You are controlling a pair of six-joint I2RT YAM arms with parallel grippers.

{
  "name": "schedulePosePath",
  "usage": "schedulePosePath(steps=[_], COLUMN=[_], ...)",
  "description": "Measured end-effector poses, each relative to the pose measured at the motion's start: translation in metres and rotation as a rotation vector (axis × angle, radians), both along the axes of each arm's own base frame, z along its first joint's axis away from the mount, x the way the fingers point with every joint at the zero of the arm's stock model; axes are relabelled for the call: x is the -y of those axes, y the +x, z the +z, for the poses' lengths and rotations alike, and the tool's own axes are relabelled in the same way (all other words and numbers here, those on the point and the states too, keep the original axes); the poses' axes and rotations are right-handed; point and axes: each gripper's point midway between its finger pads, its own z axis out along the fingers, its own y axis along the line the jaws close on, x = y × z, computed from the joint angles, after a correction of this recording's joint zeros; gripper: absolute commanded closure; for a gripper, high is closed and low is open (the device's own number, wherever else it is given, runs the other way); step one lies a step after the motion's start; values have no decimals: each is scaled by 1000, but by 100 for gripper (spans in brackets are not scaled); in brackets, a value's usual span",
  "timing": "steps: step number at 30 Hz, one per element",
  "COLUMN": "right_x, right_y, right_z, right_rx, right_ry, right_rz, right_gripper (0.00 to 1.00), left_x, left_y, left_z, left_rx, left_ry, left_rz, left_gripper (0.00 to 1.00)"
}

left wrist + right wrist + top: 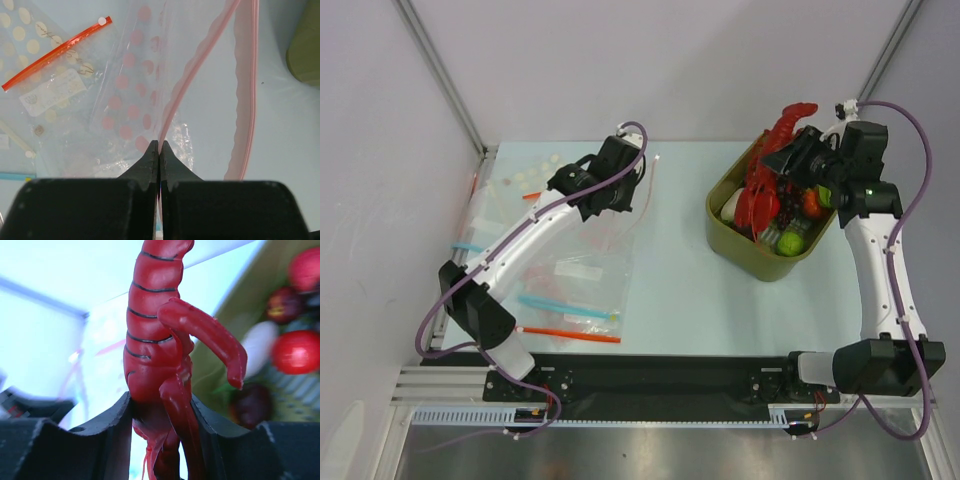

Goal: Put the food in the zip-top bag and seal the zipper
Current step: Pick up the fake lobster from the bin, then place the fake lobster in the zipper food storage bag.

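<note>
Your L gripper (159, 149) is pinched tight on the pink zipper (186, 85), and your R gripper (161, 405) clamps the lobster (152, 335) at the olive bin (760, 268).

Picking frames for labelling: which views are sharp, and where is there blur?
Right wrist: lobster sharp, tub and its contents behind it blurred. Left wrist: zipper crisp. Top external: sharp, evenly lit, no strong glare.
</note>
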Motion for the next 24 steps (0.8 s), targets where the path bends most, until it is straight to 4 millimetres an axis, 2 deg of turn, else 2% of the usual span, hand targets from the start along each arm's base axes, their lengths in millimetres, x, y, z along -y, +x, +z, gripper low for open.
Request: schedulePosePath(steps=[5, 9, 12, 20, 24], right_x=[-36, -74, -88, -106, -116], right_y=[-27, -60, -78, -91, -90], right_z=[18, 25, 28, 44, 49], right_rx=[17, 18, 13, 59, 89], right_ry=[95, 144, 177, 179, 170], right_rz=[155, 287, 322, 210, 143], right_gripper=[99, 99, 100, 100, 100], left_x=[2, 6, 9, 26, 36], left_y=[1, 0, -1, -12, -16], left_z=[7, 10, 10, 13, 17], left_rx=[25, 32, 30, 17, 6], left_ry=[-26, -47, -53, -77, -100], left_rz=[-4, -16, -26, -65, -70], left_gripper=[100, 100, 100, 100, 100])
